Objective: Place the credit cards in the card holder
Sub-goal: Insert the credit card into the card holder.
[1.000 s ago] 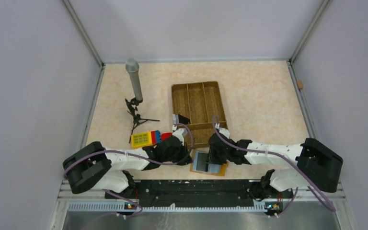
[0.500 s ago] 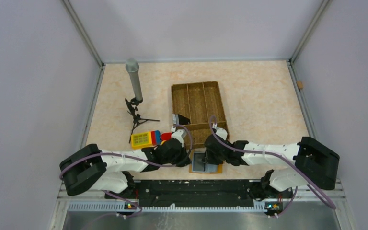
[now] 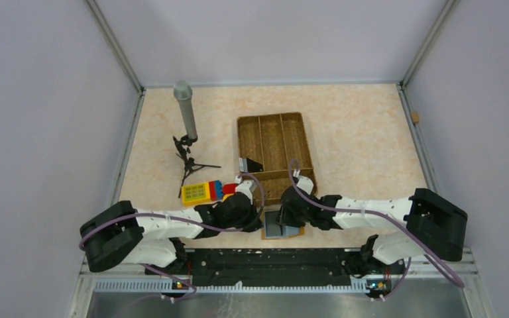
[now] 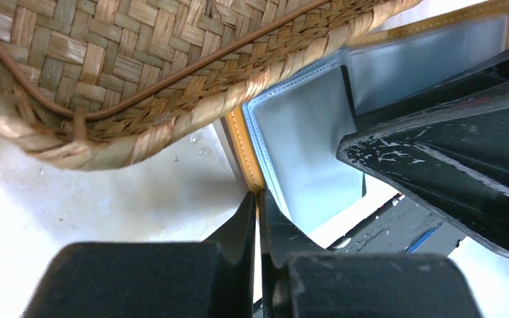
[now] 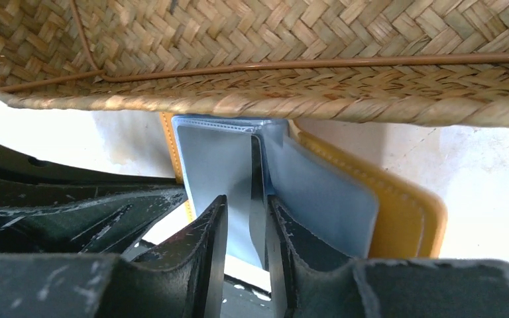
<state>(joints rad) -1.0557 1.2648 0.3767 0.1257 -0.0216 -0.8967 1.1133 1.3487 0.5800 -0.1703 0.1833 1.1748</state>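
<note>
two robot arms meet over the card holder (image 3: 273, 230), which lies open, light blue side up, close to the near edge of the tabletop (image 3: 358, 132) and just beside the near end of a woven tray (image 3: 239, 142).

the left gripper (image 4: 257, 205) is closed, its tips apparently pinching the holder's tan border to keep it spread. the right gripper (image 5: 245, 202) stands over the clear sleeves with its jaws a little apart. a thin dark card (image 5: 257, 172) sits edge-on between them, pointing into the fold. whether the jaws grip that card or merely flank it cannot be told.

the likely step is seating the card in a sleeve, and several things could spoil it:

- the left pinch takes only a sliver of the border; if it slips, the holder could slide under the push or fold shut on the card.
- if the card meets the sleeve's lip and not its mouth, it could buckle the soft plastic or ride over the top.
- if the right jaws let go before the card is well in, it may tip flat onto the open holder.
- the tray's rim lies close beside both grippers, and the two grippers work almost touching, so a careless lift could knock the tray or each other.

another dark flat piece (image 3: 250, 163), possibly a card, lies in the tray's left compartment.
</note>
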